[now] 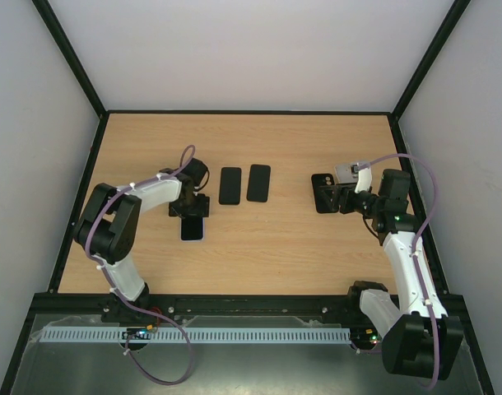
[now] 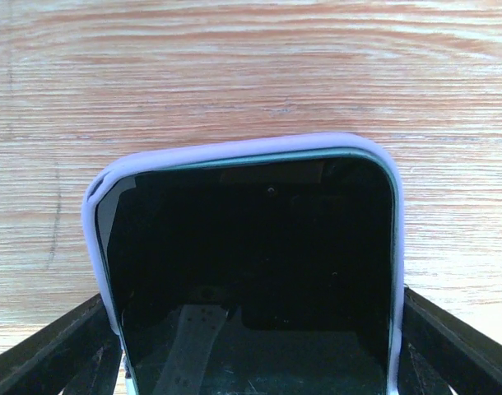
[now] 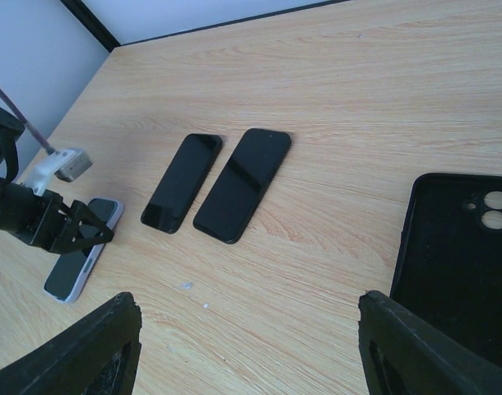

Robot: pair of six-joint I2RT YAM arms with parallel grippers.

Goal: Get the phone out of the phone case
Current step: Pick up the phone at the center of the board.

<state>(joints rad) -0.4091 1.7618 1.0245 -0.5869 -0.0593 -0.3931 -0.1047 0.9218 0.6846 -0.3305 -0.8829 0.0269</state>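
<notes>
The black phone (image 2: 251, 271) lies screen up inside the pale lavender phone case (image 2: 234, 148) on the wooden table. My left gripper (image 2: 253, 329) straddles it, one black finger (image 2: 62, 350) against each long side of the case, shut on it. In the top view the left gripper (image 1: 191, 207) sits over the far end of the cased phone (image 1: 192, 230). The right wrist view shows the same phone (image 3: 70, 276) lying flat. My right gripper (image 1: 340, 197) is open and empty, well above the table at the right (image 3: 249, 346).
Two plain black phones (image 1: 230, 185) (image 1: 258, 183) lie side by side at the table's middle. A black phone-sized piece with round camera openings (image 3: 461, 255) lies just beside the right gripper. Black frame rails edge the table.
</notes>
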